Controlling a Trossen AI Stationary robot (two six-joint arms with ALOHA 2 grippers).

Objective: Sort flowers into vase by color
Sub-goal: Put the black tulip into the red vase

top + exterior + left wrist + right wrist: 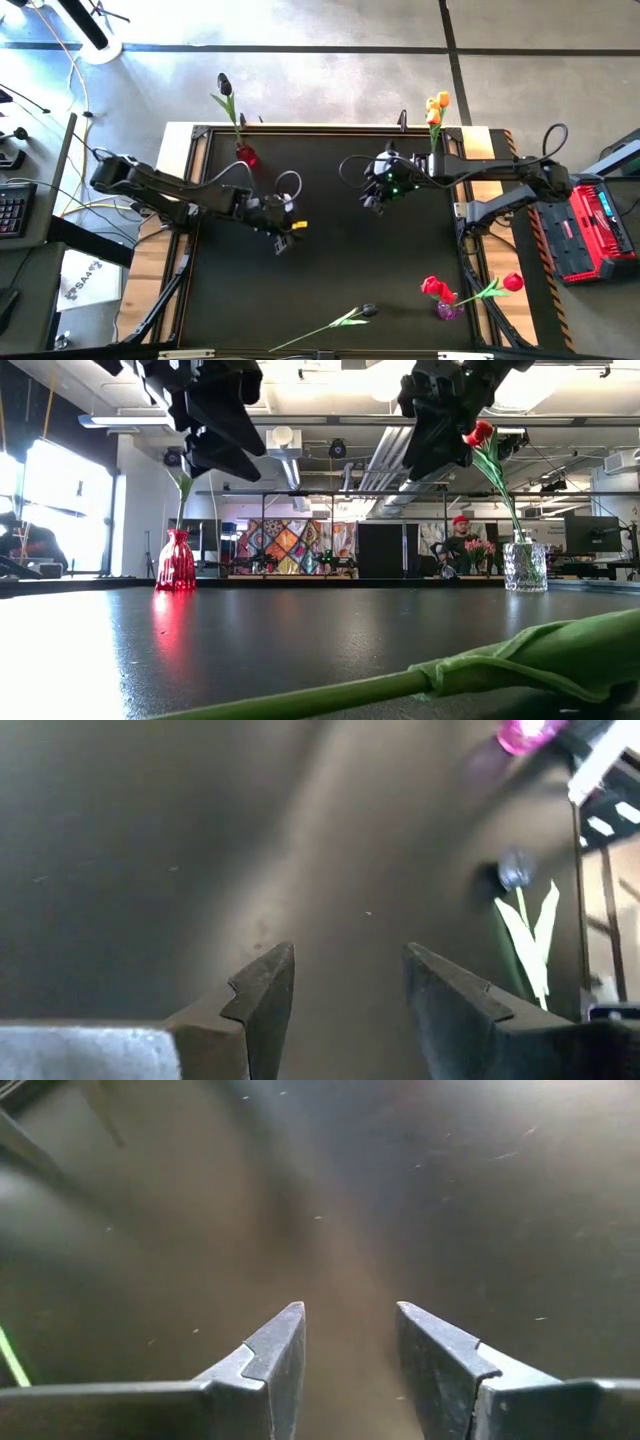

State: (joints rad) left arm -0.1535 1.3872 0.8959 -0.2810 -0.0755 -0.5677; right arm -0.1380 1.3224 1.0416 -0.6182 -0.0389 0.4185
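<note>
Lying flat near the front edge of the black table [330, 270] is one loose flower, the black tulip [368, 311], head toward table centre, stem and leaves trailing toward the front-left. Nothing touches it. In the low view its green leaf and stem fill the foreground.

Other flowers are already in vases:
- red vase [246, 155] at the back-left edge holds one black tulip [225, 84], leaning outward past the table.
- a vase at the back-right edge, itself hard to make out from above, holds orange tulips [437, 104].
- purple vase [449, 310] at the front right holds red tulips [433, 288]; one red head [512, 282] leans out toward the right rail.

Left gripper [283, 240] hangs over the table's middle-left, above the surface, well apart from the loose tulip. Jaws apart, nothing between them; its wrist view shows the bare tabletop, with the loose tulip's head and leaves and the purple vase farther off.

Right gripper [374, 203] hangs over the back-middle of the table, near the orange tulips. Jaws apart, empty; its wrist view shows mostly bare tabletop.

Low view: both arms up off the surface. A person sits in the room behind.
</note>
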